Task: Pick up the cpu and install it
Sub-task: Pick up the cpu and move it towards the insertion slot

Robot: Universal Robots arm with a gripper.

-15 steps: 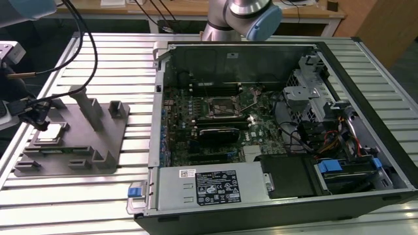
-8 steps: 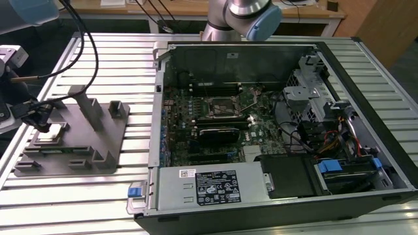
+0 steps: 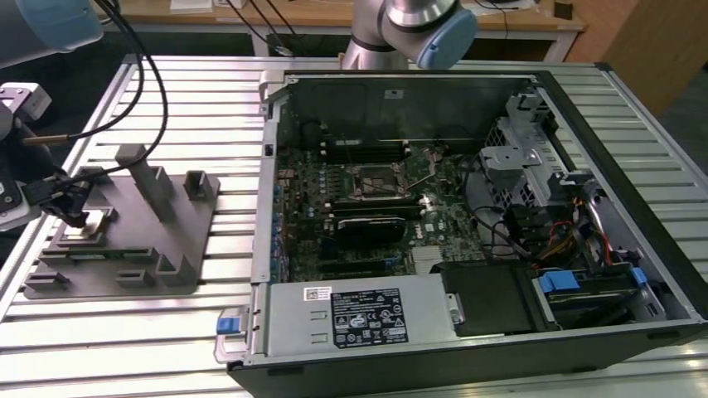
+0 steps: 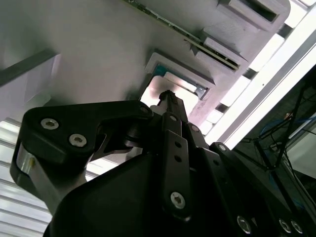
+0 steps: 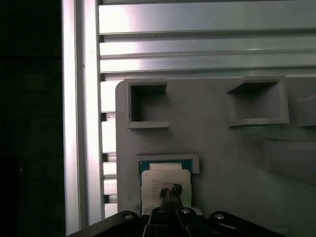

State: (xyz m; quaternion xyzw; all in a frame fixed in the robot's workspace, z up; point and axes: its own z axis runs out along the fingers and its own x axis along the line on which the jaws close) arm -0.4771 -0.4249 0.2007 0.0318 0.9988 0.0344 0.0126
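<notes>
Exterior view shows the gripper [image 3: 75, 217] just over the cpu [image 3: 89, 234], which lies flat in a pocket of the grey tray [image 3: 177, 249], probably so it can be taken from above; the gripper is closed.

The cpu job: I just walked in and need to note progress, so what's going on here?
The arm's pincer hangs low over the grey fixture tray at the exterior view's left. In the first wrist view its tip is right above the cpu, which lies flat in its tray pocket; whether they touch cannot be told. The cpu is not yet lifted. The motherboard socket in the open computer case stands apart, toward the exterior view's right.
</notes>
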